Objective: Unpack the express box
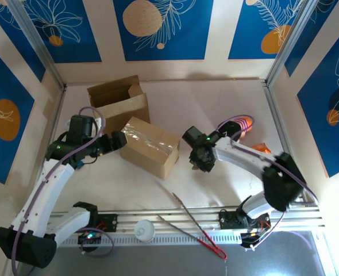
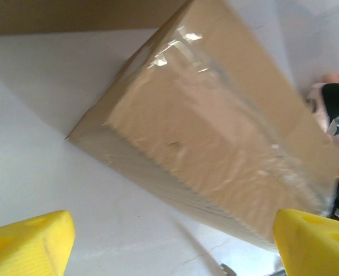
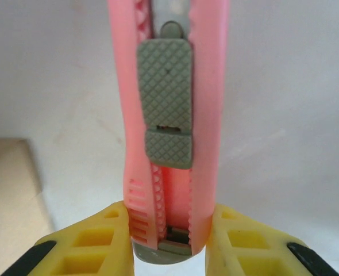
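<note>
Right wrist view: the right pincer (image 3: pixel 169 244) clamps a pink utility knife (image 3: pixel 166 115), likely for cutting. The taped express box (image 1: pixel 151 146) lies mid-surface (image 1: pixel 129 190); the left pincer (image 1: pixel 116 141) gapes at its end, probably to steady it.

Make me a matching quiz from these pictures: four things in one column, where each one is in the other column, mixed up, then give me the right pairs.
Things:
1. taped box
2. open box
3. pink knife
4. tongs

Places:
A. at the near edge of the table
B. clamped in the right gripper
C. at the back, top open
D. mid-table, facing the open left gripper

Pairs: 1-D, 2-C, 3-B, 4-A
</note>
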Controlling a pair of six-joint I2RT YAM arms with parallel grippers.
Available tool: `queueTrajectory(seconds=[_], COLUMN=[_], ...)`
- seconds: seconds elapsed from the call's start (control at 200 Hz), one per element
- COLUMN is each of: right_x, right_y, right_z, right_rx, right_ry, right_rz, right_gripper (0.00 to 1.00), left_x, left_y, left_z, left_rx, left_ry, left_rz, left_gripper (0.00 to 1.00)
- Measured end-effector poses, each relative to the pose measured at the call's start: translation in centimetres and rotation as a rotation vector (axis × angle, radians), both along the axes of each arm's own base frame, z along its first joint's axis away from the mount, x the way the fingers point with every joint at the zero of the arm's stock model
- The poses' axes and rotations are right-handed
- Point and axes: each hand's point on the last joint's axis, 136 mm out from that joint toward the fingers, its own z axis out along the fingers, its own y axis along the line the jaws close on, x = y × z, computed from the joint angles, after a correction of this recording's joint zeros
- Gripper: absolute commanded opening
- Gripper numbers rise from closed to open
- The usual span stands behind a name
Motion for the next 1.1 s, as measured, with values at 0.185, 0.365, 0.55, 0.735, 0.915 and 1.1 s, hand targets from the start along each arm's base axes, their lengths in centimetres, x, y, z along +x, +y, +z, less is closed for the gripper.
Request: queueTrajectory(seconds=[0.185, 0.365, 0.55, 0.735, 0.915, 1.1], right_x=[-0.2, -1.4, -1.4, -1.0, -0.6, -0.7], right_y=[-0.7, 0.4, 2.4, 4.1, 4.8, 5.4], right_z=[7.5, 12.4, 17.0, 18.3, 17.3, 17.1], right_rx=[0.070, 0.122, 0.182, 0.234, 0.249, 0.284], right_ry=[-0.266, -0.429, -0.555, -0.580, -0.540, -0.523], right_rz=[0.276, 0.588, 0.788, 0.884, 0.901, 0.920], right_gripper=[0.31, 0.31, 0.31, 0.31, 0.31, 0.31], left_x=[0.3, 0.8, 1.2, 1.3, 2.0, 2.2], left_y=[-3.7, -10.7, -18.7, -22.8, -23.2, -23.4], left_z=[5.4, 7.7, 6.8, 6.2, 8.3, 9.1], left_rx=[-0.070, -0.152, -0.203, -0.243, -0.292, -0.316], left_ry=[-0.109, -0.139, -0.113, -0.124, -0.200, -0.234], left_rz=[-0.128, -0.307, -0.441, -0.487, -0.465, -0.465], left_gripper=[0.89, 0.85, 0.82, 0.82, 0.82, 0.80])
